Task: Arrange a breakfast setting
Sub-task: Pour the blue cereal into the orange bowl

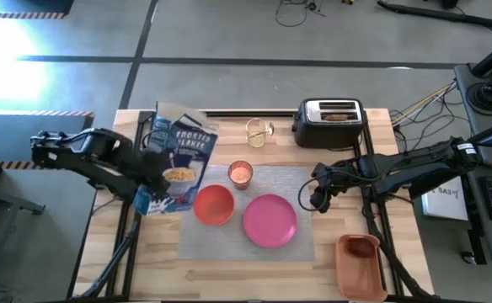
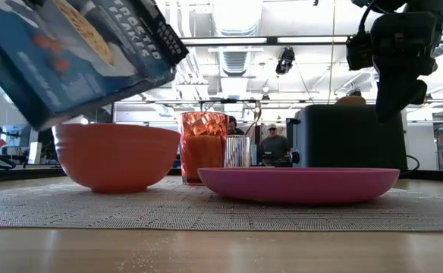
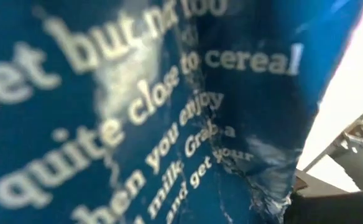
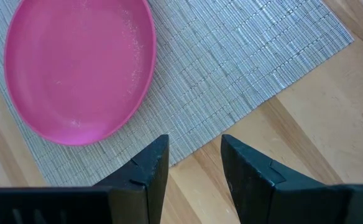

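I hold blue cardboard cereal box [image 1: 177, 160] clamped in left end effector [image 1: 149, 162], grip itself hidden, tilted beside orange-red bowl [image 1: 214, 204]. Move box beside bowl. Right end effector [image 4: 194, 163] apart, empty, beside pink plate [image 4: 79, 65].

A grey woven placemat [image 1: 267, 210] lies flat at the centre of the high view. On it, a round pink plate [image 1: 270, 220] sits at lower middle, an orange-red bowl [image 1: 214, 204] stands upright just left of it, and a small glass of orange-pink drink [image 1: 240, 174] stands above them, near the upper edge of the mat
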